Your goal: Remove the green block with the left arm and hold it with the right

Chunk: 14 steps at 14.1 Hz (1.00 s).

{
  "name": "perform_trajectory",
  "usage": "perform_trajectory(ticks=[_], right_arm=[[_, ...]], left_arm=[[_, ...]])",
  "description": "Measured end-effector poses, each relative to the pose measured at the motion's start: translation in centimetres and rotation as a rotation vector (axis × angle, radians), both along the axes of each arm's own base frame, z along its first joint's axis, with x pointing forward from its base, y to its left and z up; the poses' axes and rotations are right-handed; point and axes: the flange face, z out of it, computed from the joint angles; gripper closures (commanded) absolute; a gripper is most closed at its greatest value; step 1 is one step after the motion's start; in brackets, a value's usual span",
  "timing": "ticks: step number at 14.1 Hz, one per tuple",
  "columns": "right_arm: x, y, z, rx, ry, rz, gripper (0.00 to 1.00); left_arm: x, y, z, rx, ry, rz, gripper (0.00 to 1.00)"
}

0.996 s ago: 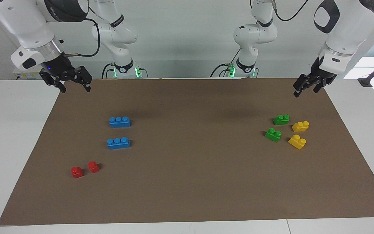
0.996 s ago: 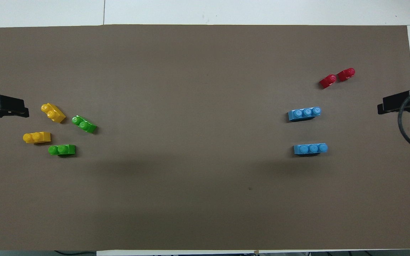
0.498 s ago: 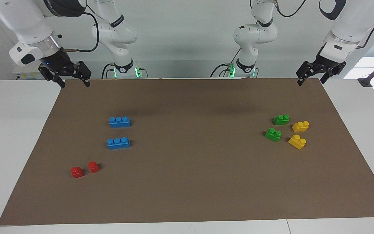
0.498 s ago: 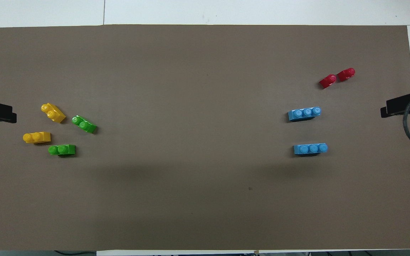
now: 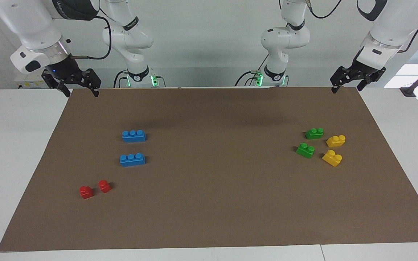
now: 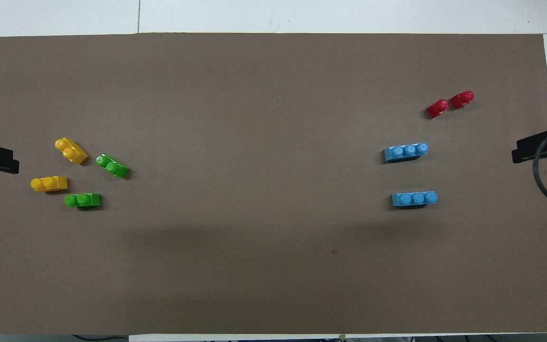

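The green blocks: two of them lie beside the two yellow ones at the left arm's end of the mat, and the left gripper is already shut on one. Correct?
Not quite. Both green blocks lie untouched on the mat beside the yellow ones. The facing view shows the left gripper up in the air over its end of the mat, fingers open and holding nothing.

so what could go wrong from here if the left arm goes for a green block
1. The two green blocks look alike and lie side by side, so the left gripper, open over its end of the mat, might pick either.
2. The yellow blocks lie right beside them; open fingers coming down could nudge one.
3. The right gripper hangs open at the other end of the table, so the handover probably needs a long carry.
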Motion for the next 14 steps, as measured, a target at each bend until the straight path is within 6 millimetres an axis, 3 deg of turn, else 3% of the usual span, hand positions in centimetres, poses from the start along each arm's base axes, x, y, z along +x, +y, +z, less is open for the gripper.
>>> perform_trajectory(ticks=[14], right_arm=[[0.09, -0.11, 0.10, -0.002, -0.010, -0.002, 0.00]], left_arm=[[-0.01, -0.48, 0.00, -0.069, 0.001, 0.023, 0.00]])
